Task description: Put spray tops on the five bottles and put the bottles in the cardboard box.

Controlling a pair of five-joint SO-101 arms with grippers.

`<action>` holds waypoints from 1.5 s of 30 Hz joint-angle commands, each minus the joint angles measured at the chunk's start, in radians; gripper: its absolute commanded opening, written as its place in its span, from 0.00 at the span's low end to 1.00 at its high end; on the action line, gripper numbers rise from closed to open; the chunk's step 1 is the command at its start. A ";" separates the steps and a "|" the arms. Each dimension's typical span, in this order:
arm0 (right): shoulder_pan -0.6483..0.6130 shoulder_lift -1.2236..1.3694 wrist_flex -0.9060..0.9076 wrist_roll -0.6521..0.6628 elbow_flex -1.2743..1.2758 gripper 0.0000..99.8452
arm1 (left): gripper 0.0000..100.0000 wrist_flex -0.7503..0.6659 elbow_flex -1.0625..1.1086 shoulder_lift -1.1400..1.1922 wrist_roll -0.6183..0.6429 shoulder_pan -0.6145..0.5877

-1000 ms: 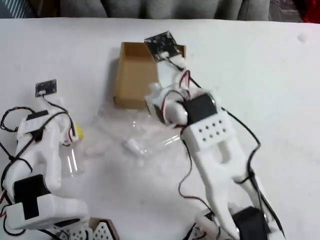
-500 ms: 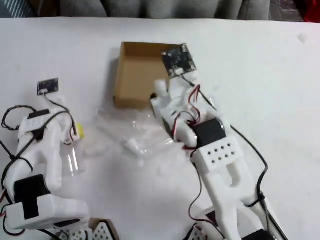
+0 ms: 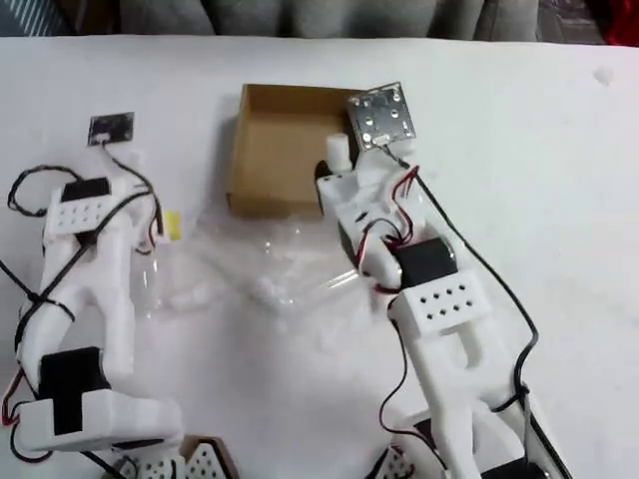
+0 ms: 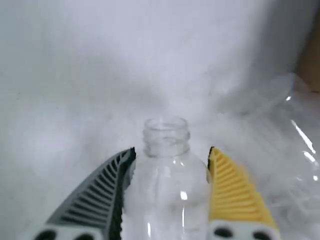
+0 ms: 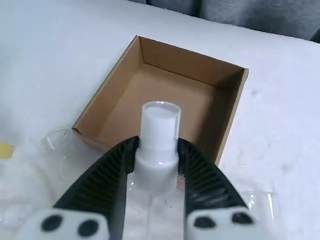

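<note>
A clear bottle point(image 4: 167, 190) with an open, uncapped neck sits between the grey and yellow fingers point(image 4: 235, 190) of my left gripper point(image 4: 171, 152), which is shut on it. In the high view that bottle point(image 3: 150, 284) is at the table's left, under the left gripper point(image 3: 160, 239). My right gripper point(image 5: 156, 150) is shut on the collar of a white spray top point(image 5: 159, 137). It is held just in front of the empty cardboard box point(image 5: 170, 95). In the high view the spray top point(image 3: 339, 150) is by the box's point(image 3: 265, 150) right side, in the right gripper point(image 3: 337, 170).
A crumpled clear plastic bag point(image 3: 270, 264) lies in the table's middle, between the arms and touching the box's near wall. It holds clear bottles and small white tops point(image 3: 265, 289). Open white tabletop lies to the far right and beyond the box.
The right arm has drawn back and to the right from over the box, with the spray top in it. The left arm has swung farther up the table with its bottle.
</note>
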 commanded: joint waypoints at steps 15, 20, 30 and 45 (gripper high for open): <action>0.013 0.154 -0.266 -0.008 -0.005 0.02 | 0.03 0.161 -0.063 -0.265 0.011 0.153; 0.010 0.163 -0.266 -0.008 -0.026 0.02 | 0.03 0.037 0.117 -0.469 0.008 0.171; 0.005 0.165 -0.266 -0.068 -0.037 0.02 | 0.03 -0.288 0.416 -0.723 0.011 0.237; 0.110 0.153 -0.536 -0.663 0.018 0.02 | 0.03 -0.608 0.801 -1.162 0.005 0.348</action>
